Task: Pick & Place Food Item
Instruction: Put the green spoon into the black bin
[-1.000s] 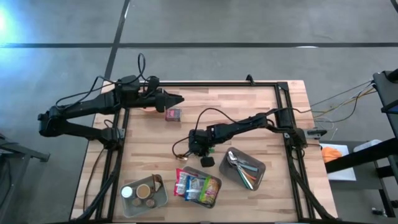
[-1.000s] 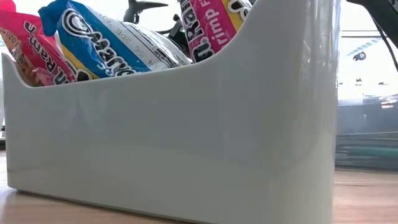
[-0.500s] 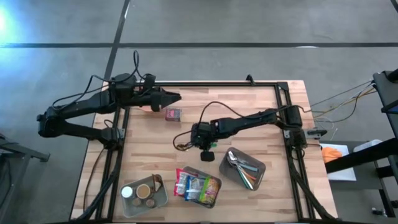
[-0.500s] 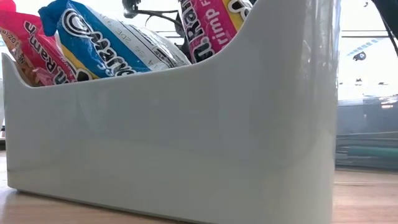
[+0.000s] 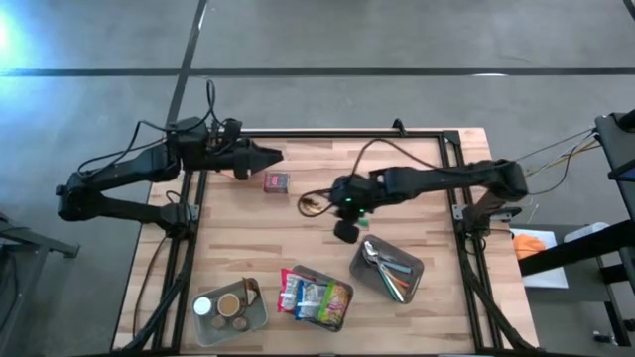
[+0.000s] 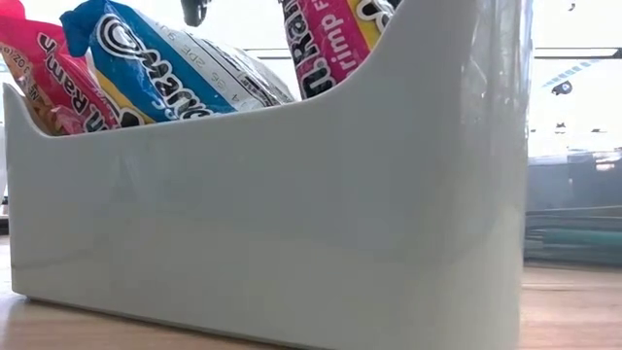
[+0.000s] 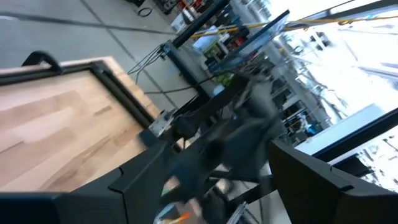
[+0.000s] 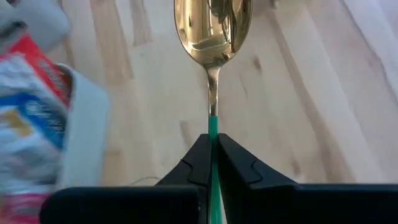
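My right gripper [image 8: 213,146] is over the middle of the table [image 5: 342,201], shut on a spoon with a gold bowl [image 8: 213,25] and a green handle. The spoon's bowl [image 5: 313,205] sticks out toward the table's left. A small red food packet [image 5: 277,181] lies flat on the wood at the far left. My left gripper [image 5: 275,155] hovers just beyond the packet, open with nothing between its fingers. Bright snack packets [image 6: 165,68] stand in a white bin [image 5: 316,297] at the near edge. My right gripper pinches the spoon's thin green handle [image 8: 213,127] between its two fingers, just behind where the gold neck begins. The fingers lie along the handle, slanting down from the table's right. The spoon juts straight out past the fingertips, bowl foremost, lifted clear of the table.
A grey bin of cutlery [image 5: 387,268] sits at the near right. Another bin with cups and lids [image 5: 230,309] is at the near left. The white bin's wall [image 6: 292,214] fills the low view. A black frame rail [image 5: 347,133] runs along the far edge.
My right gripper has risen from the table with the spoon, gone toward the far right and rolled about its own line. The spoon is now lifted clear. My left gripper has drawn back a little toward the table's left edge.
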You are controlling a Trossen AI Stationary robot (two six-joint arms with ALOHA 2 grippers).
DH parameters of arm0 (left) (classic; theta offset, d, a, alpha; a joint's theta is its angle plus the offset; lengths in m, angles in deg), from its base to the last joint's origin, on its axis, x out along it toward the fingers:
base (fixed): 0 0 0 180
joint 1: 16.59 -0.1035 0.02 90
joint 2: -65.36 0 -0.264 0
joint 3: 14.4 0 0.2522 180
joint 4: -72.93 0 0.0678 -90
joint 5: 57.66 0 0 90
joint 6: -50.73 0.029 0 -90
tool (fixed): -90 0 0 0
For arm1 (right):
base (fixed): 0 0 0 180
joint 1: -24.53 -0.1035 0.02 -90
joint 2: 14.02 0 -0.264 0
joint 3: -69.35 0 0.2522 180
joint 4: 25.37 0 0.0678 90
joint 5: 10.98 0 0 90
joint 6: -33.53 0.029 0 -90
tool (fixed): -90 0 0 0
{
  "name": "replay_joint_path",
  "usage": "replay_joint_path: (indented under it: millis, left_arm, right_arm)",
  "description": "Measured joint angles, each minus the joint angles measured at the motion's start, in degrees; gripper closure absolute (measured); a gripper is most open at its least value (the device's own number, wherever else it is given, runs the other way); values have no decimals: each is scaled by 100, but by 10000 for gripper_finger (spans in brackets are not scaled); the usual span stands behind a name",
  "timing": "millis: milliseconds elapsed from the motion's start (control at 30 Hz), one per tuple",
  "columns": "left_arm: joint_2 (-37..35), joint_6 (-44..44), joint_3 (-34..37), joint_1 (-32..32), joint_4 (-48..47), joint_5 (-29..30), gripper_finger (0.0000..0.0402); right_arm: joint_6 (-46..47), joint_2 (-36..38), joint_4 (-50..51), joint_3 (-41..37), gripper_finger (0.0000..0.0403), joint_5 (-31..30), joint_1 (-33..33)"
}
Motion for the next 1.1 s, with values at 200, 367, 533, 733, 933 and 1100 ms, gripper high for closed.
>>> replay_joint_path:
  millis: [200,367,533,733,933,1100]
  left_arm:
    - [58,21,9,-8,-314,2,123]
    - [66,153,7,-9,-288,17,123]
    - [63,270,3,-11,-291,22,123]
    - [61,362,2,-11,-285,23,123]
    - [61,433,4,-11,-294,24,123]
    - [63,403,2,-11,-292,25,123]
  right_arm:
    - [1646,894,888,-234,395,-410,-474]
    - [3232,1610,1007,-921,395,-768,-1212]
    - [4847,2108,990,-1548,395,-1314,-2169]
    - [6150,2276,873,-2022,395,-1838,-3000]
    - [6604,2052,213,-2495,395,-1933,-3332]
    - [6644,1686,-223,-2683,395,-1931,-3328]
